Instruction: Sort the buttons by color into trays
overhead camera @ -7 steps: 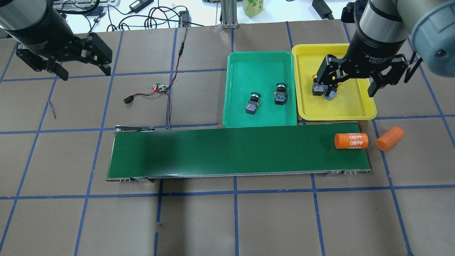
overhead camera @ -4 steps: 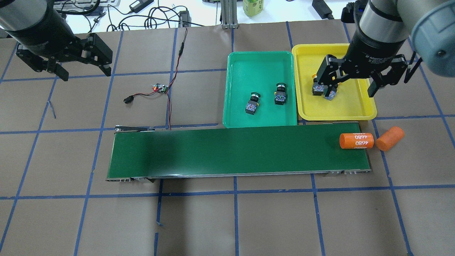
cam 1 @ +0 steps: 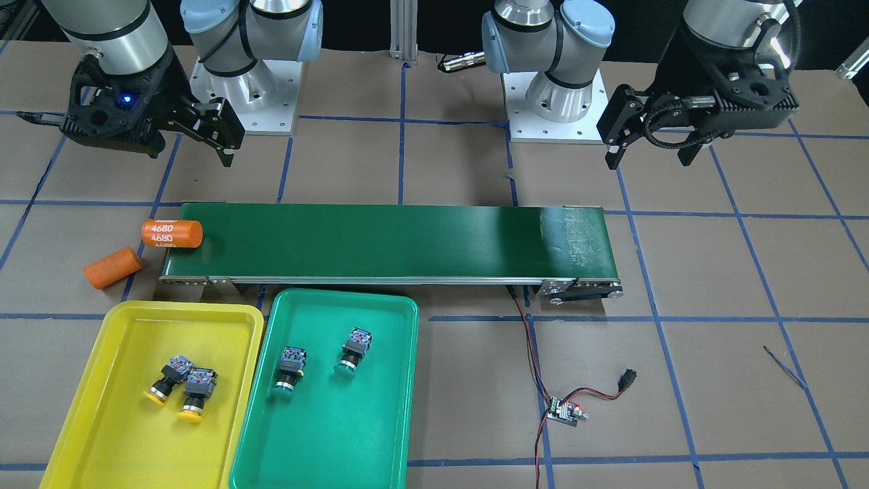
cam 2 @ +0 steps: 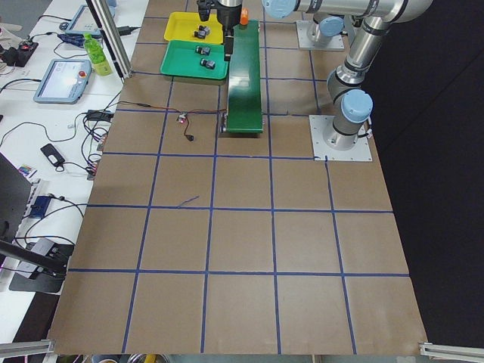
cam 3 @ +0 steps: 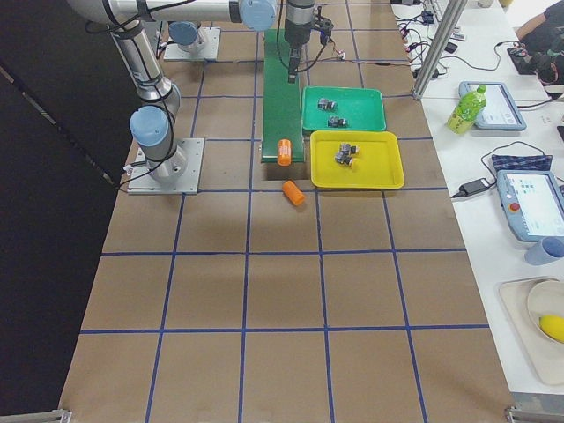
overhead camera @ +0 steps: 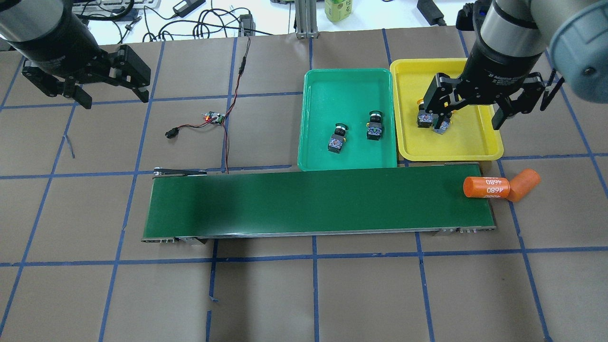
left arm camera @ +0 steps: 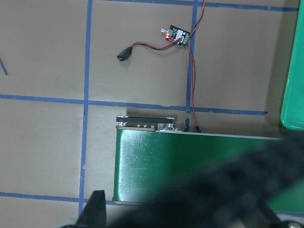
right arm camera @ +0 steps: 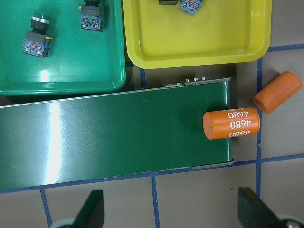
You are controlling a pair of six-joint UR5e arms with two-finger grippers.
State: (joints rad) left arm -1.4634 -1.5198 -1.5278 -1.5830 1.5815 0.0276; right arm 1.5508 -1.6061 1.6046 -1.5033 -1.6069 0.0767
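The yellow tray (overhead camera: 468, 142) holds two yellow buttons (cam 1: 166, 380) (cam 1: 195, 392) lying side by side. In the overhead view they (overhead camera: 430, 121) are partly hidden by my right gripper (overhead camera: 468, 111), which hovers open and empty over this tray. The green tray (overhead camera: 346, 88) holds two green buttons (overhead camera: 337, 140) (overhead camera: 374, 127), lying apart. My left gripper (overhead camera: 114, 99) is open and empty, above bare table at the far left, far from both trays. The right wrist view shows both trays (right arm camera: 199, 42) (right arm camera: 61, 71) from above.
A long dark green conveyor belt (overhead camera: 308, 204) lies in front of the trays. An orange cylinder marked 4680 (overhead camera: 485, 187) sits at its right end, near a second orange cylinder (overhead camera: 522, 184) on the table. A small circuit board with red-black wires (overhead camera: 213, 117) lies left of the green tray.
The 4680 cylinder has travelled right along the belt to its end and now nears the other orange cylinder. Both grippers have stayed almost still and open.
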